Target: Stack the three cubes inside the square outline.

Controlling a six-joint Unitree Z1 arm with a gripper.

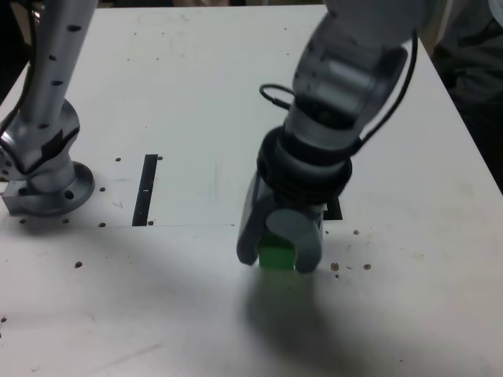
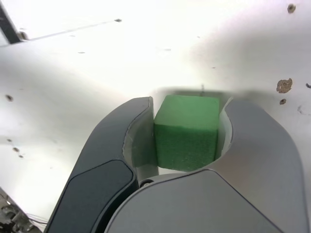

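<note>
**Likely Late: Green Cube Pinched, Stack Not Yet Seen**

Here the gripper (image 1: 280,250) points down at the white table (image 1: 409,314) and pinches the green cube (image 1: 276,254) between its 2 grey jaws. In the wrist view the green cube (image 2: 186,132) sits squarely in the gap, with each jaw pressed against an opposite side face, so the pincer is closed on the block rather than spread. In the exterior view the cube sits at or just above the tabletop, with a soft shadow under it toward 6 o'clock; whether it has left the surface cannot be told.

Taking the middle of the exterior view as the clock centre, the cube lies close to 6 o'clock. A dark corner of what looks like the square outline (image 1: 335,209) peeks from behind the wrist at about 2 o'clock from the cube, near it but mostly hidden. The straight black strip (image 1: 147,189) lies well apart, toward 9 o'clock, and the arm's base (image 1: 49,188) stands beyond it at the exterior view's left edge.

As for progress, only 1 of the 3 cubes shows; the red and yellow ones are in neither view, and the inside of the outline is hidden by the arm. Judging from that, the task seems near its end: this cube needs carrying to the outline and setting down, and how many blocks already stand there cannot be seen.
</note>
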